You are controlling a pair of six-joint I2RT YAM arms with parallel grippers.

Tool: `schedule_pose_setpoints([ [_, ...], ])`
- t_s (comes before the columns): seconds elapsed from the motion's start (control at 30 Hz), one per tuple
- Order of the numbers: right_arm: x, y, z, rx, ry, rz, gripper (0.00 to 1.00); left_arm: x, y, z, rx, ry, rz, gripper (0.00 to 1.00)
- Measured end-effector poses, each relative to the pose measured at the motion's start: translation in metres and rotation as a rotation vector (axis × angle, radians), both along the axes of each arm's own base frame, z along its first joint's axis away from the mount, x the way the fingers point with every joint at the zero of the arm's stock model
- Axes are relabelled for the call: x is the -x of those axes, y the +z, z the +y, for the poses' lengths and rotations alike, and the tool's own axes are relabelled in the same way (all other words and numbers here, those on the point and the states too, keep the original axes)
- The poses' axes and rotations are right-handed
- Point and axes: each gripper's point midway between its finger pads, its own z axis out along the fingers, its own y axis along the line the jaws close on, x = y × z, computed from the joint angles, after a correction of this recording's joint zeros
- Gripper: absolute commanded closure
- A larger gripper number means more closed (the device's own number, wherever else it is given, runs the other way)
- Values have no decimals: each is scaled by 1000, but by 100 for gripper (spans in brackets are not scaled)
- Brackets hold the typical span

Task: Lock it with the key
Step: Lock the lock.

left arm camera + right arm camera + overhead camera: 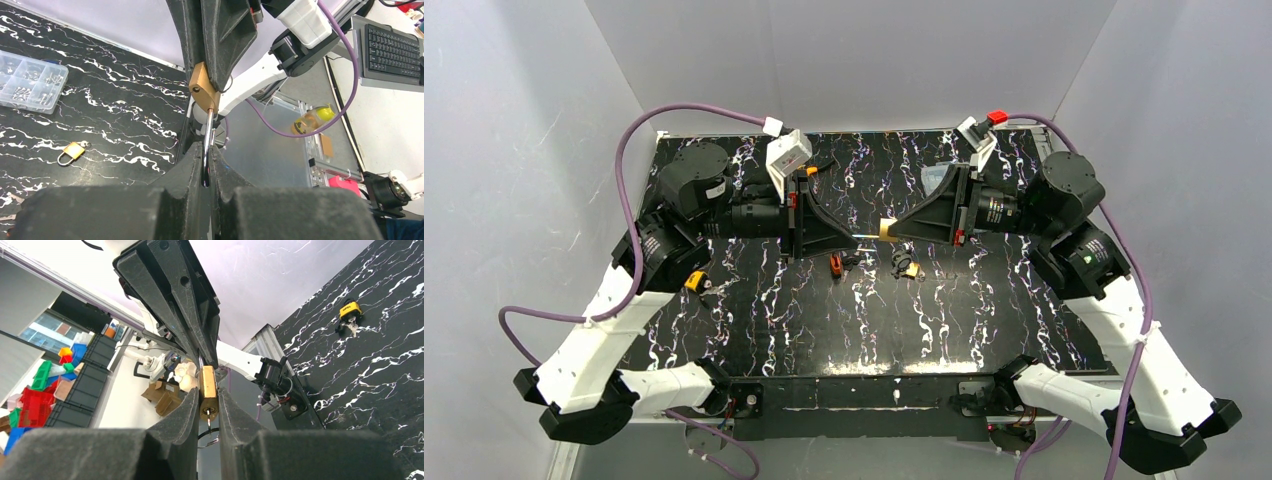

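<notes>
Padlock [887, 229] held between both grippers, above the table [754, 330].
Left gripper [206, 157]: fingers pinched tight on steel shackle [207, 135]. Right gripper [208, 395]: fingers clamped on padlock's brass body. Second padlock [72, 151] lies on the table.

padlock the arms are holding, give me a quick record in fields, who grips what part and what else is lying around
right tool: shut on the brass padlock, gripping its body
left tool: shut on its shackle
padlock position: in the air, between both tools
lying loose: small brass padlock, clear parts box, yellow padlock
key in held padlock: cannot tell
</notes>
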Motion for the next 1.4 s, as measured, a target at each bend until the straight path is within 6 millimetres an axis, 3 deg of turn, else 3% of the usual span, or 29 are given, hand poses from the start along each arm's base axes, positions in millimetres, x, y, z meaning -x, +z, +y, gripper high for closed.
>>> schedule_pose_setpoints([
  [0.13, -2, 0, -1, 7, -19, -27, 53, 0, 0, -2, 7, 15, 2, 100],
  [0.23, -6, -2, -4, 17, -62, -57, 42, 1, 5, -5, 25, 23, 4, 100],
  [0.37, -9, 1, -12, 18, -124, -124, 36, 2, 13, -8, 54, 39, 6, 100],
  [0.57, -1, 18, -24, -24, -173, -244, 37, 8, 22, -11, 85, 40, 8, 100],
  [0.8, 10, 36, -24, -84, -120, -363, 40, 13, 24, -15, 90, 32, 25, 100],
  [1.4, 15, 14, -15, -65, -15, -412, 57, 10, 37, -18, 131, 58, 55, 100],
])
